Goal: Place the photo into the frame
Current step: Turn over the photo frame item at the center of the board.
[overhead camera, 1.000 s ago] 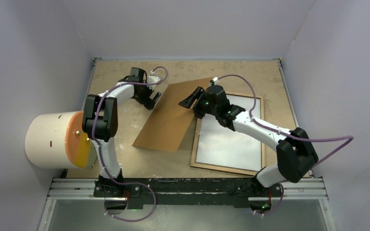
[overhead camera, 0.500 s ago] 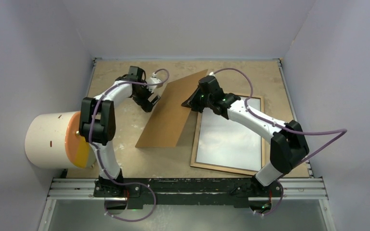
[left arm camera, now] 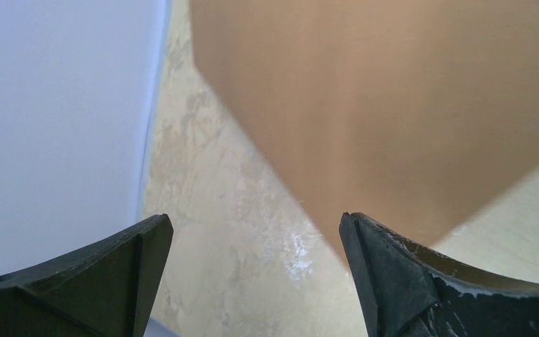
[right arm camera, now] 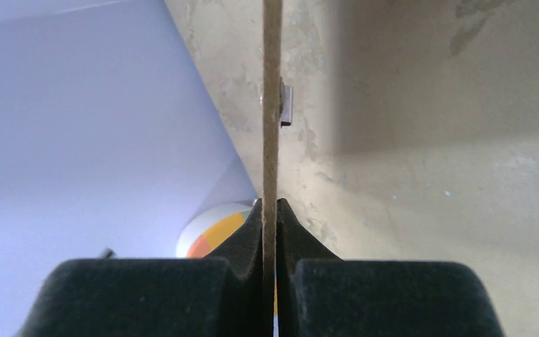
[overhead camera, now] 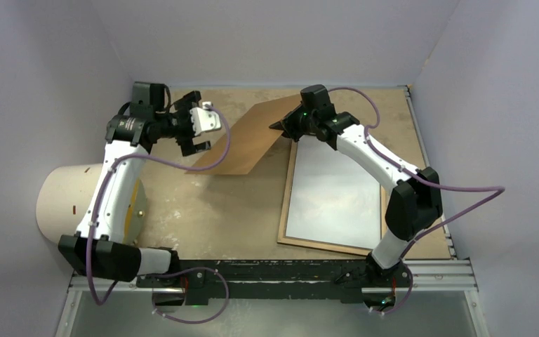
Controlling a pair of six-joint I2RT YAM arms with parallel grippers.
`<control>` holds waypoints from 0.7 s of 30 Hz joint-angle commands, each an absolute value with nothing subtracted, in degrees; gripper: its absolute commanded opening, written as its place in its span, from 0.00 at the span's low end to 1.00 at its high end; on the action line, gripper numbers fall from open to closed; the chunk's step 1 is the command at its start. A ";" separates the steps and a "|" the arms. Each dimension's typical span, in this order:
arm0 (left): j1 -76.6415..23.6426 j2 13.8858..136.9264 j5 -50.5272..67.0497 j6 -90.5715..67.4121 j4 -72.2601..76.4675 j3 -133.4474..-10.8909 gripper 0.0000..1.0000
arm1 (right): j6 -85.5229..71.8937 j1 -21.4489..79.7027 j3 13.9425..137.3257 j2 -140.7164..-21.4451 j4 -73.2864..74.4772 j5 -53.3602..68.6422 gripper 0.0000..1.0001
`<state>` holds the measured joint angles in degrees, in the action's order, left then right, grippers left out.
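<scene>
Board (right arm camera: 271, 105) edge-on between right fingers (right arm camera: 253, 228), faces hidden

I had the left arm (overhead camera: 109, 189) bent forward, its gripper (overhead camera: 198, 144) spread wide on nothing, and the right arm (overhead camera: 372, 158) stretched far out, its gripper (overhead camera: 281, 126) pinched tight on the brown backing board's (overhead camera: 245, 140) edge.
</scene>
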<state>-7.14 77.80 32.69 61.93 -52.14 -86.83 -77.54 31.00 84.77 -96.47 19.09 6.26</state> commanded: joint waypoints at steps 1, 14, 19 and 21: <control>-7.25 71.57 42.88 72.53 -62.73 -82.82 0.98 | -85.83 30.33 87.14 -97.48 11.03 13.51 0.00; -7.56 63.74 43.42 85.64 -72.41 -80.13 0.88 | -95.11 29.38 83.96 -95.97 2.86 15.17 0.00; -7.80 60.80 40.68 74.46 -54.81 -74.08 0.82 | -98.20 29.43 81.26 -95.36 -3.68 15.89 0.00; -7.87 59.81 40.09 72.93 -49.96 -72.08 0.80 | -99.17 29.53 80.58 -94.96 -4.62 16.02 0.00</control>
